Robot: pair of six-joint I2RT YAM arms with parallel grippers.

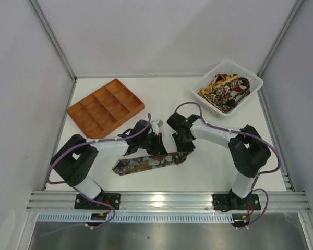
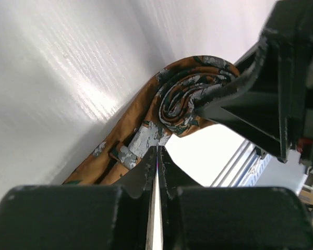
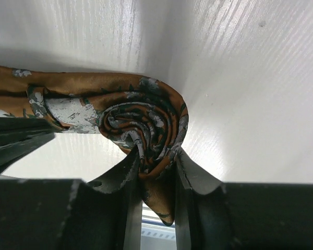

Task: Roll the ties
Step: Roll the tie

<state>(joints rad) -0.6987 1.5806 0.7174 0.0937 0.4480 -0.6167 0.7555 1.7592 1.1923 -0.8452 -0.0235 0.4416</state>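
A rust-orange tie (image 1: 146, 162) with grey and dark green patches lies flat on the white table near the front. Its right end is wound into a small roll (image 3: 141, 125). My right gripper (image 3: 155, 161) is shut on that roll and holds it just above the table; it also shows in the top view (image 1: 181, 147). The roll shows in the left wrist view (image 2: 188, 99) with the right gripper's finger against it. My left gripper (image 2: 157, 152) is shut with nothing between its jaws, its tips just over the flat part of the tie beside the roll; it also shows in the top view (image 1: 159, 144).
A white basket (image 1: 250, 79) at the back right holds several more ties (image 1: 225, 89) in a heap. An orange compartment tray (image 1: 105, 107) stands at the back left. An aluminium rail (image 1: 167, 200) runs along the near edge.
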